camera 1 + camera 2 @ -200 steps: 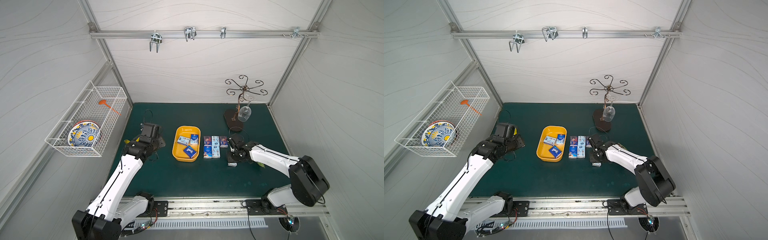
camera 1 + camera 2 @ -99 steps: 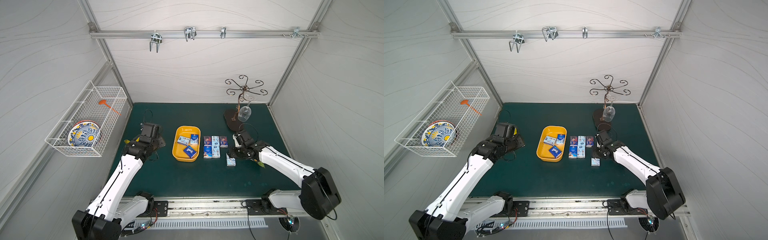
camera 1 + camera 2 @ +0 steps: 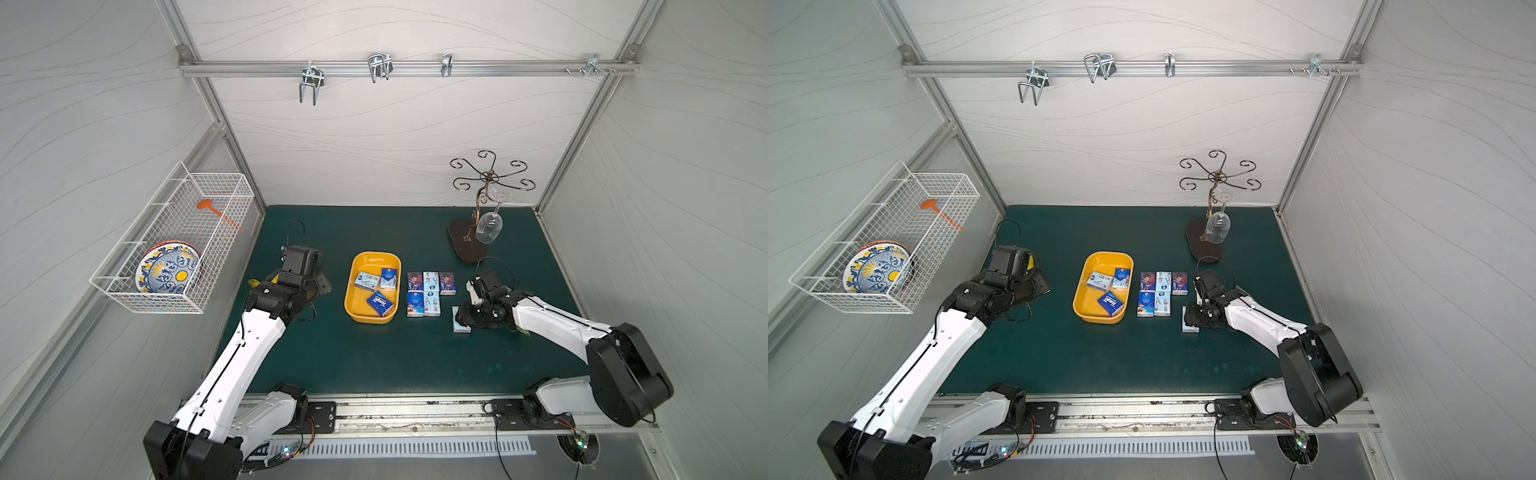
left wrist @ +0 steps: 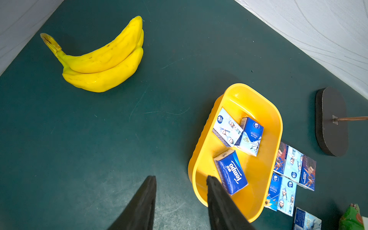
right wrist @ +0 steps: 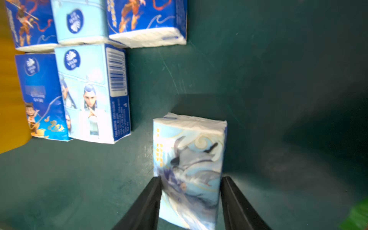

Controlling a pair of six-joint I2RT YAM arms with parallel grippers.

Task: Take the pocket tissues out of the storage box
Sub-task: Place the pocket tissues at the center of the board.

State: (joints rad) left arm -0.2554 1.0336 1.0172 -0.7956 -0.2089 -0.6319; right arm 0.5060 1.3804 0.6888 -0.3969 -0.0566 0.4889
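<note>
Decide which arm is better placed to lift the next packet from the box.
Probably left: left gripper hovers open beside the box, near the Tempo packet; right gripper straddles a packet on the mat.

We see white wavy-grained wall panels (image 3: pixel 395 145), an aluminium rail (image 3: pixel 415 68) with hooks (image 3: pixel 379 67) across the back, a dark green tabletop (image 3: pixel 374 353), even lighting.

A robotics lab cell: white panelled walls (image 3: pixel 395 145) in an aluminium frame (image 3: pixel 232 137) enclose a green-topped table (image 3: pixel 374 353). A left arm (image 3: pixel 249 345) and right arm (image 3: pixel 557 324) sit bolted to its front rail (image 3: pixel 415 415).
</note>
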